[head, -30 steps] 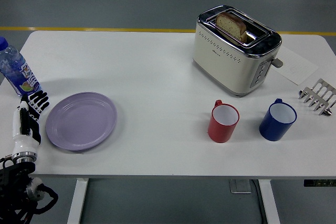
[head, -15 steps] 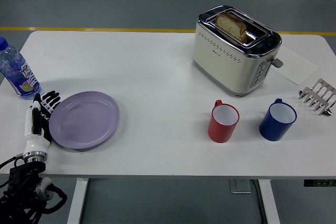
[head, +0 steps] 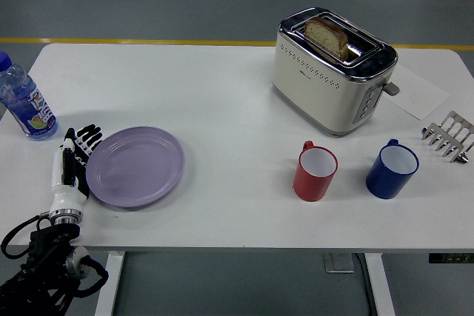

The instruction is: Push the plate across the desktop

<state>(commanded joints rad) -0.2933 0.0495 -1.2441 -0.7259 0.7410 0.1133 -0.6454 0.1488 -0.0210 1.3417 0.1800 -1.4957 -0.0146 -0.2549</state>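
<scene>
We see our left hand (head: 72, 162) and the round lilac plate (head: 135, 166) shifted together toward 3 o'clock.

hand: left hand (head: 72, 162), white back, black segmented fingers
wrist: silver metal ring below the white shell
forearm: black, with looping black cables

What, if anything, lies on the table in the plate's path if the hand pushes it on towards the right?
The left hand sits against the purple plate at its left rim, nothing between them. To the plate's right the white table is bare up to the red mug, with the blue mug beyond.
</scene>
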